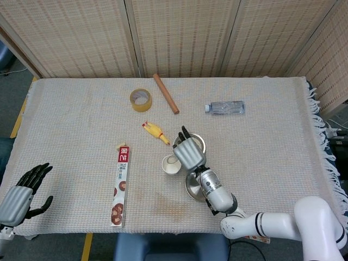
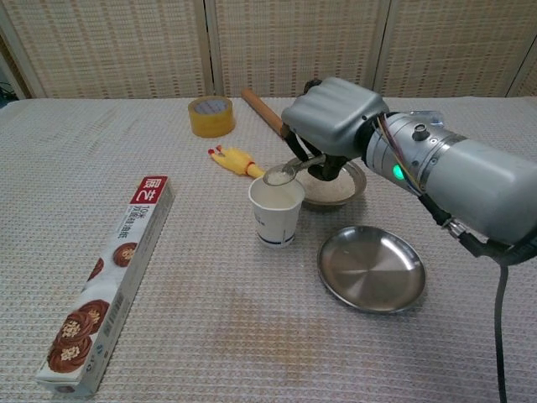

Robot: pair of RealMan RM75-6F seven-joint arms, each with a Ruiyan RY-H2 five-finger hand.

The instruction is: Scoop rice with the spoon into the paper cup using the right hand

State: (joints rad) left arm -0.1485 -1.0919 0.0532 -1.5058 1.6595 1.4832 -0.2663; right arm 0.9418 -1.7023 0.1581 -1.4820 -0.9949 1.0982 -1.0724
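While the right hand (image 2: pixel 331 126) holds the spoon (image 2: pixel 284 173) by its handle, the spoon's bowl hangs just over the rim of the paper cup (image 2: pixel 276 210), tilted down toward the cup's mouth with some rice in it. The cup stands upright near the middle of the table (image 1: pixel 283 147), a little toward the front edge. Just behind and to the right of the cup sits the rice bowl (image 2: pixel 340 189), largely covered by the hand and forearm in the head view, where only its far rim (image 1: pixel 199 142) shows. An empty steel plate (image 2: pixel 371 269) lies just in front of the rice bowl, near the cup, under the right forearm.

Close behind the cup on its left lies a yellow rubber chicken (image 2: pixel 236 159), the nearest thing to the spoon's side of the cup. Further back toward the far edge are a roll of tape (image 1: pixel 141 99) and a wooden rolling pin (image 1: pixel 165 93), and a water bottle (image 1: pixel 225 107) lies on its side toward the far right. A long foil box (image 1: pixel 120 184) lies lengthways left of the cup, well apart from it.

At the front left corner the left hand (image 1: pixel 20 191) rests with fingers spread, holding nothing.
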